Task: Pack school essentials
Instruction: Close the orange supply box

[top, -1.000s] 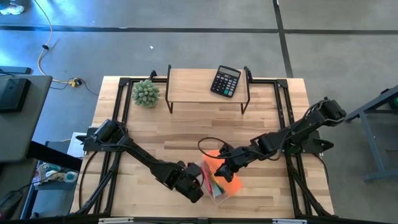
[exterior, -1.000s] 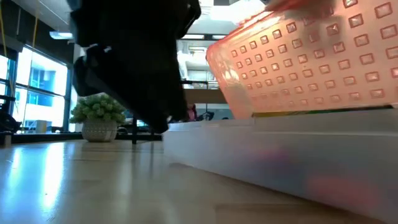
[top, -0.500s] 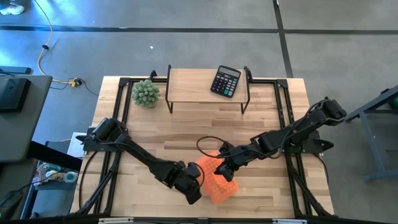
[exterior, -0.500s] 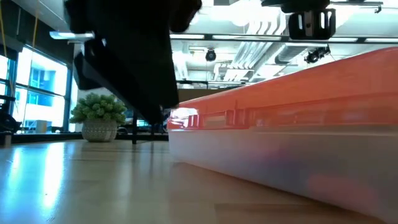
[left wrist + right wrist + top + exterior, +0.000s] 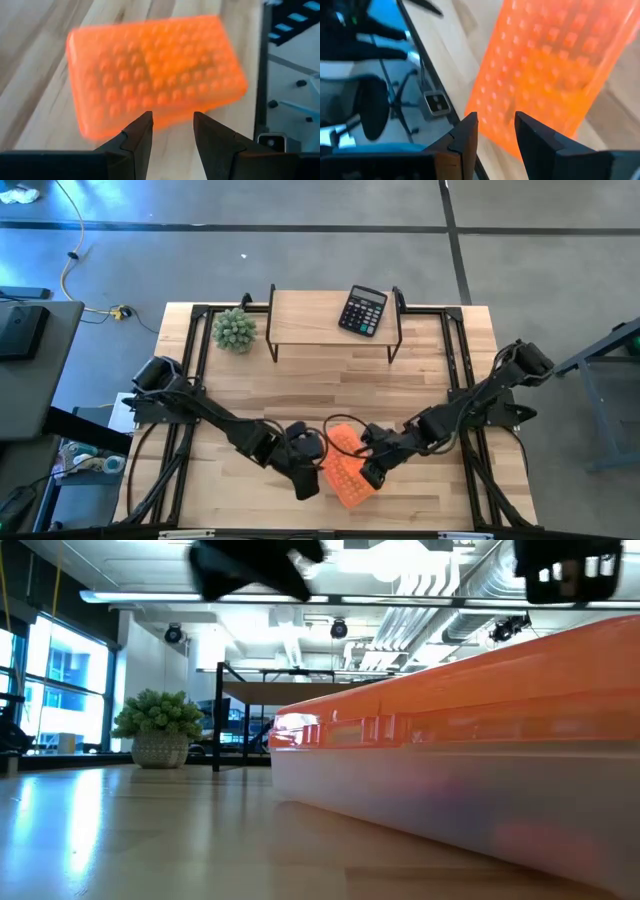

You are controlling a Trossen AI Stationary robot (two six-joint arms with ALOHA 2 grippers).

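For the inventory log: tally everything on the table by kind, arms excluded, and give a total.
Box with orange lid: 1
Calculator: 1
Plant: 1
Wooden shelf: 1
Total: 4

Just past my left claw sits a box with a bright orange lid covered in rows of little bumps. Its bottom half is cloudy white. My fingers are black. Far off is a spiky green plant and a black calculator.
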